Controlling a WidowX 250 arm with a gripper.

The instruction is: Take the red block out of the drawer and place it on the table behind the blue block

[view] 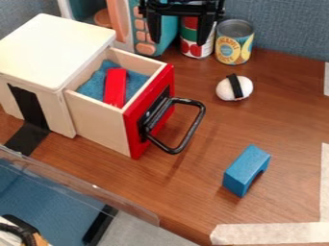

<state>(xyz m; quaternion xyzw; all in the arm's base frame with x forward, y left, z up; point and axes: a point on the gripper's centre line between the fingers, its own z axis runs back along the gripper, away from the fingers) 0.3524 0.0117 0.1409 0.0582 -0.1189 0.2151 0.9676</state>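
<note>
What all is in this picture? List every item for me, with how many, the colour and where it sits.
Cabinet: 1, pale wood, upper left
Drawer: 1, red front, black handle, pulled open
Cloth: 1, blue, in the drawer
Bar: 1, red, on the cloth
Cans: 2, one yellow and blue, one red, green and white, top centre
Toy appliance: 1, teal, white and orange, behind the cabinet
Egg-shaped piece: 1, white, black band, before the cans
Arch block: 1, blue, lower right
Black tape: 1 strip, cabinet's side
Pale tape: 3 pieces, right and bottom right
Clear panel: 1, transparent, lower left
Table: 1, brown
Wall: blue-grey, back
Robot gripper: 1, black, top centre
</note>
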